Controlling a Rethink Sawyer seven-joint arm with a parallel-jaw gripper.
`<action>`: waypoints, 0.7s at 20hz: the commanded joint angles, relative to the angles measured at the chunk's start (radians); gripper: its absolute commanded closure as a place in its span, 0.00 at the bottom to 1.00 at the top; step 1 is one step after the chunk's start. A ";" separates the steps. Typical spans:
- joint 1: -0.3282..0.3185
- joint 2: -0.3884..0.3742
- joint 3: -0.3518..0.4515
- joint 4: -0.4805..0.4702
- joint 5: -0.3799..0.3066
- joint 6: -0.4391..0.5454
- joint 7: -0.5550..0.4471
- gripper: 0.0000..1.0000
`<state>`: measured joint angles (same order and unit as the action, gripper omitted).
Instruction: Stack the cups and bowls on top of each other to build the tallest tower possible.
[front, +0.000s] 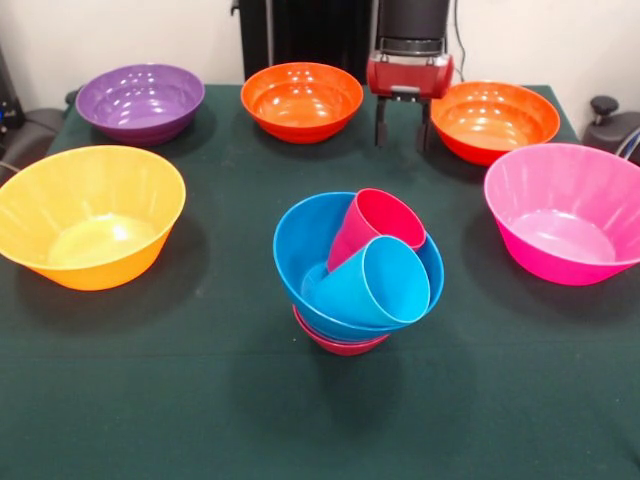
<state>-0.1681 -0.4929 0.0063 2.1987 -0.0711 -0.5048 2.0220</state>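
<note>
The tower stands at the table's middle front: a small red bowl (340, 343) at the bottom, a mid-sized blue bowl (305, 250) on it, tilted. Inside the blue bowl lie the crimson red cup (378, 225) and the light blue cup (380, 282), both tipped on their sides with mouths facing the camera. My gripper (403, 130) hangs at the far side, between the two orange bowls, fingers apart and empty, well behind the tower.
A purple bowl (140, 102) stands far left, an orange bowl (301, 100) far centre, another orange bowl (494, 120) far right. A large yellow-orange bowl (88, 215) sits left, a large pink bowl (565, 212) right, on the green table (200, 400).
</note>
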 joint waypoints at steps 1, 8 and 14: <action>0.017 -0.078 0.079 0.032 0.017 0.058 0.201 0.00; 0.007 -0.149 0.085 0.083 0.016 0.092 0.207 0.00; 0.010 -0.183 0.084 0.116 0.021 0.103 0.209 0.00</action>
<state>-0.1648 -0.6510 0.0097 2.2707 -0.0716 -0.5046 2.0222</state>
